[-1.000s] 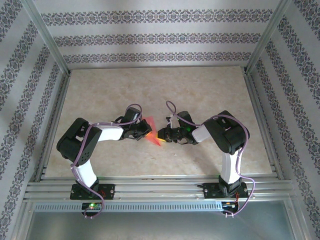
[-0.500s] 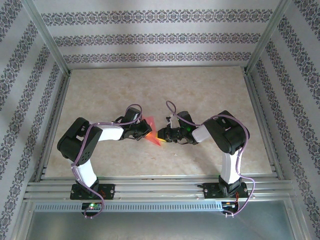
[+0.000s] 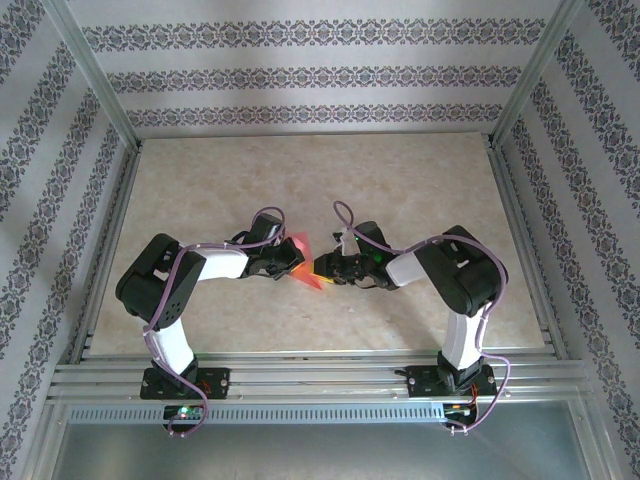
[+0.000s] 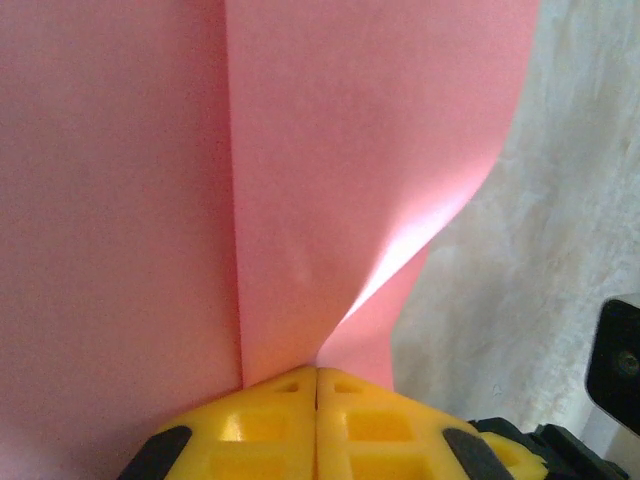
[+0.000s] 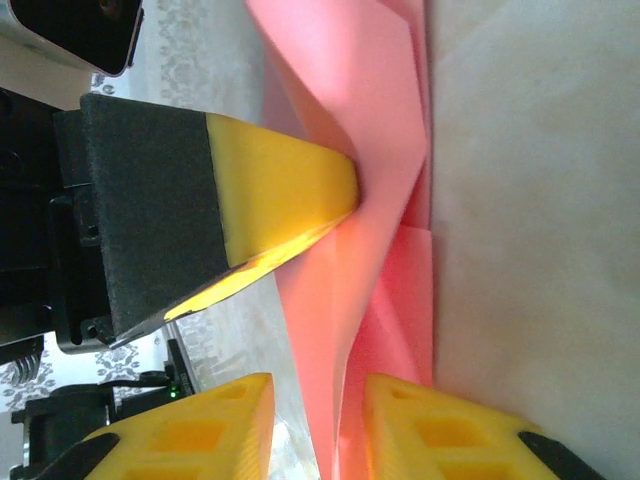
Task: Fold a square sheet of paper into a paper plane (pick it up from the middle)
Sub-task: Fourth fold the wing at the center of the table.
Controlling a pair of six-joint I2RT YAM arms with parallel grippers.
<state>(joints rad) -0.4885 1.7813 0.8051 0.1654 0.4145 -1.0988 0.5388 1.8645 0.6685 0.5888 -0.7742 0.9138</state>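
Pink sheet, part-folded, pinched in L claw; R claw parted, sheet edge betw. its jaws.

You had the thin, salmon-pink, partly folded sheet of paper just toward six o'clock from the middle of the beige, stone-patterned tabletop. The black-and-yellow two-finger left gripper sat at the sheet's nine o'clock, its jaws pressed together on the sheet's edge, and the paper rose in front of them. The black-and-yellow two-finger right gripper sat at the sheet's three o'clock, facing the left gripper and close to it. In your right wrist view, the sheet's near end ran into the gap between the parted jaws, and a left finger lay against the paper beyond. Both arm bases stood at the table's six o'clock edge, well apart.
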